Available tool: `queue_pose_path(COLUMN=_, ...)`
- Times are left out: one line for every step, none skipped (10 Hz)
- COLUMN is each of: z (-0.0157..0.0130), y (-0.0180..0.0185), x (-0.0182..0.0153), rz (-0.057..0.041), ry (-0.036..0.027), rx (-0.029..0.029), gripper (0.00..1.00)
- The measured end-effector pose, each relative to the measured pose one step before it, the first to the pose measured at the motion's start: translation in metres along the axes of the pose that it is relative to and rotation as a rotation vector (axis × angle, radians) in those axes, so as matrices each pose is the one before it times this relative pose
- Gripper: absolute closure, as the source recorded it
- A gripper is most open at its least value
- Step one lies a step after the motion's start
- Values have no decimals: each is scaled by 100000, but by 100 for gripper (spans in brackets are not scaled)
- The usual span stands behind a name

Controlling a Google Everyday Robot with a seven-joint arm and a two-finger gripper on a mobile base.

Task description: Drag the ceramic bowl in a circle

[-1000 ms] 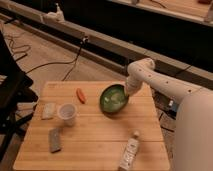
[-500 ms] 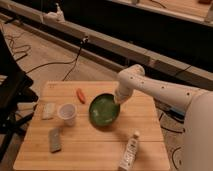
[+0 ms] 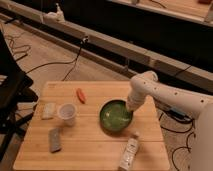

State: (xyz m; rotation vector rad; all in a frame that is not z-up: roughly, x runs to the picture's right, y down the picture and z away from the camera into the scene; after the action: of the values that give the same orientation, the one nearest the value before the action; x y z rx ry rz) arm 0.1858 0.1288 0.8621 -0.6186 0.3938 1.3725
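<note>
The bowl (image 3: 115, 117) sits right of centre on the wooden table (image 3: 90, 150). It is further right and a little nearer the front edge than half a second ago. The gripper (image 3: 130, 107) is down at the bowl's far right rim, having swung right with it. It is clamped on the rim. The cup (image 3: 67, 114) has stayed on the left.

Glossy ceramic bowl (image 3: 114, 118), hand (image 3: 131, 107) at rim
</note>
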Motion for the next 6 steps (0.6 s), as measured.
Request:
queue_pose_path(z=103, y=-1232, x=-1243, rz=3967, ry=1033, rx=496, gripper=100)
queue_pose_path(z=-104, y=-518, x=-1806, rz=2780, ry=307, rx=447, gripper=100)
queue_pose_path(z=-157, y=222, x=-1548, rz=1038, ry=-333, rx=53, gripper=100)
queue_pose_path(z=-206, y=875, x=-1749, rz=-37, ry=-696, rx=-443, gripper=100)
queue_pose_path(z=-51, y=1713, x=-1499, rz=-1945, ry=-281, rx=-1114, gripper=100)
queue_pose_path(z=24, y=2215, x=-1096, rz=-3631, ry=-99, rx=-1496, gripper=100)
